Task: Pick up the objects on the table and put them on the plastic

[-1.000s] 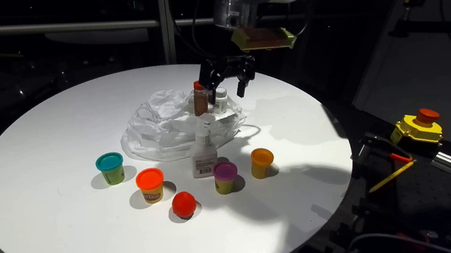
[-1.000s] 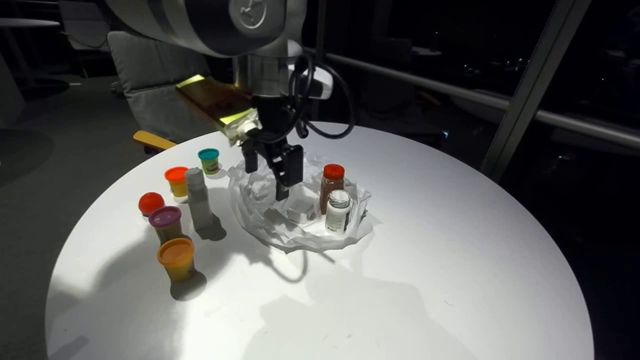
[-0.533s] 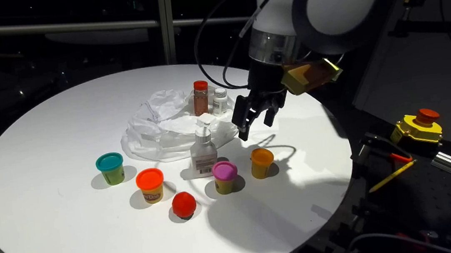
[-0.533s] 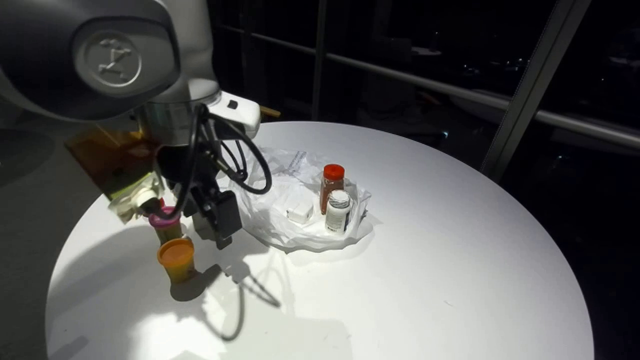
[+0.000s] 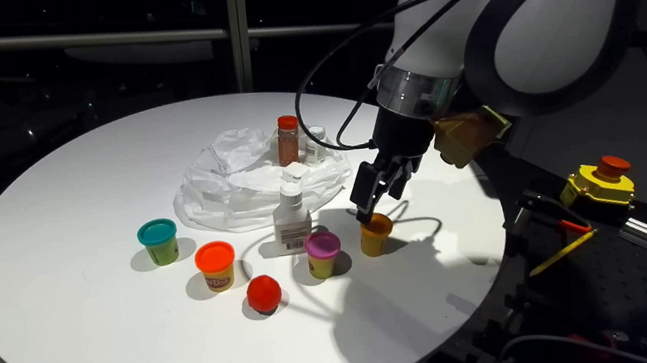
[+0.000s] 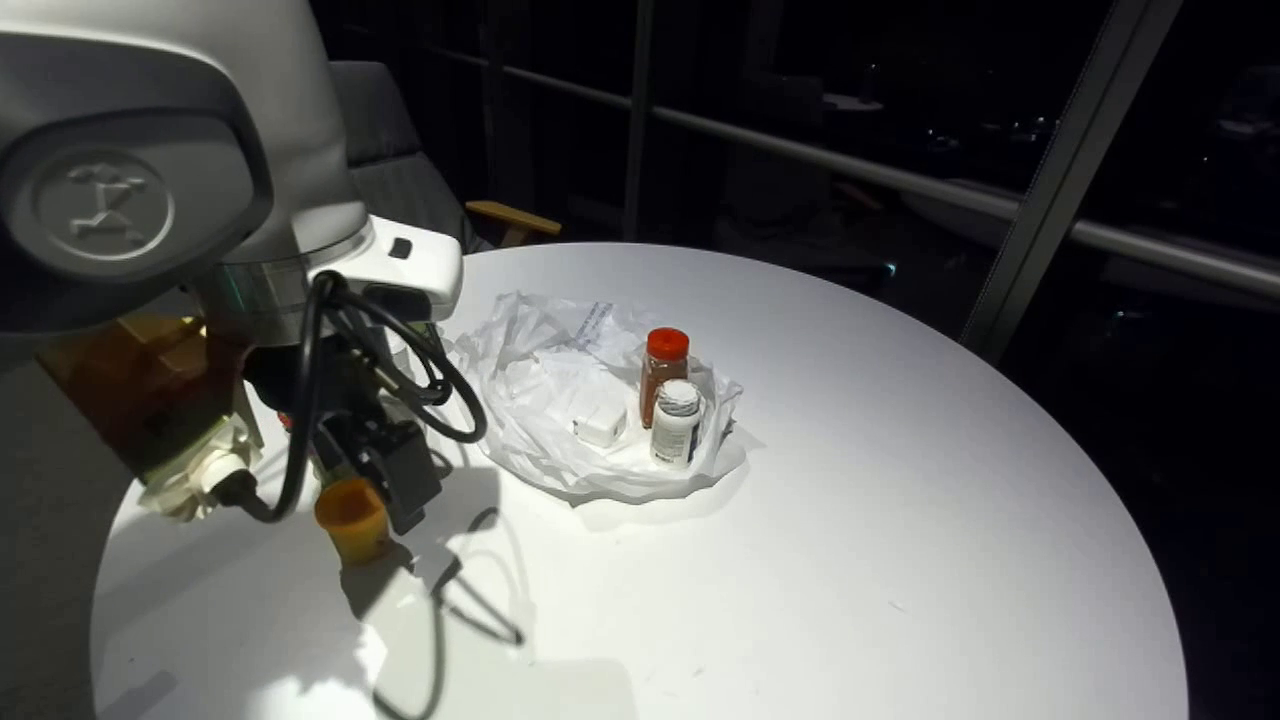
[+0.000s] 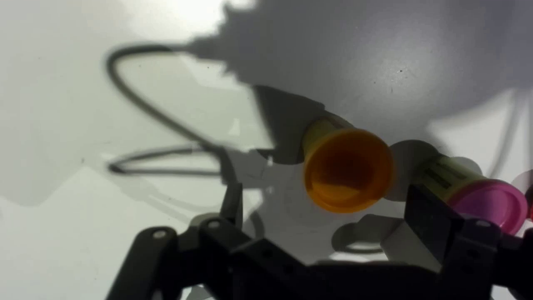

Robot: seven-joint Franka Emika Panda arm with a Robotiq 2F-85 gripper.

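The white plastic bag (image 5: 223, 201) lies crumpled on the table and also shows in an exterior view (image 6: 520, 440). My gripper (image 5: 383, 204) is open and empty, low over the orange tub (image 5: 374, 241). In the wrist view the orange tub (image 7: 349, 171) stands ahead of the gap between the fingers (image 7: 327, 210), apart from both. The purple-lidded tub (image 5: 322, 258), white bottle (image 5: 292, 227), red ball (image 5: 264, 294), red-lidded tub (image 5: 216, 268) and teal-lidded tub (image 5: 160, 244) stand on the table. The arm hides most of these in an exterior view.
A red-capped jar (image 6: 664, 375), a white pill bottle (image 6: 676, 430) and a small white box (image 6: 600, 425) are on the plastic. In the wrist view the purple-lidded tub (image 7: 489, 204) and white bottle (image 7: 406, 239) are close to the right finger. A cable loops off the wrist.
My gripper has moved from above the plastic, down and across to the orange tub. It stays open. The objects on the table have not moved.
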